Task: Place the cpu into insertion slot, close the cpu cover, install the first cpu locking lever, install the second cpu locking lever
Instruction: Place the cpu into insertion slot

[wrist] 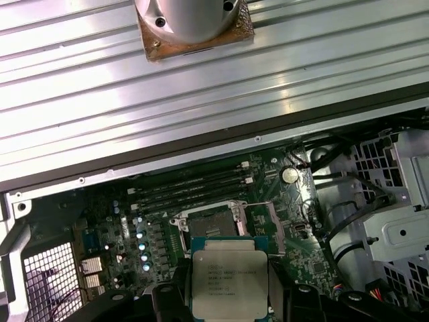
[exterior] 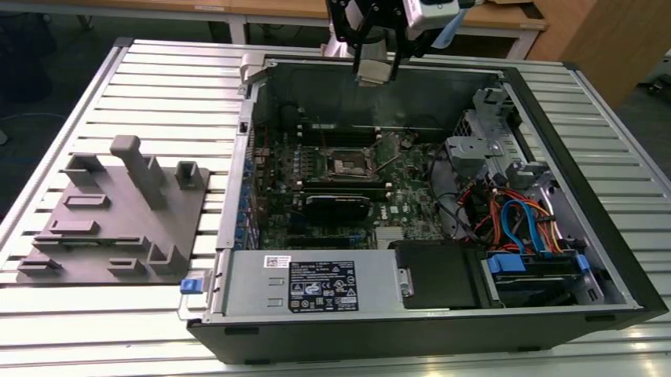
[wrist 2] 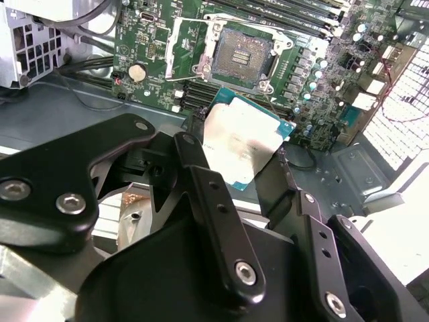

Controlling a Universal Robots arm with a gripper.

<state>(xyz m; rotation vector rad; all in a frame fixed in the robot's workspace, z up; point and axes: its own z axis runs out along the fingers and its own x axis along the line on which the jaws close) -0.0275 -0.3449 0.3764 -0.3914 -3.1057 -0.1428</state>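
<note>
Gripper (exterior: 375,72) in the exterior view hangs above the far wall of the open computer case (exterior: 419,338); the insertion slot (exterior: 350,162) lies lower, toward the case's middle. In the second wrist view its fingers (wrist 2: 201,181) clamp the cpu (wrist 2: 241,141) on two opposite edges. In the first wrist view the cpu (wrist: 230,278) is apart from the uncovered insertion slot (wrist: 210,225), with its sides nearly parallel to it.
</note>
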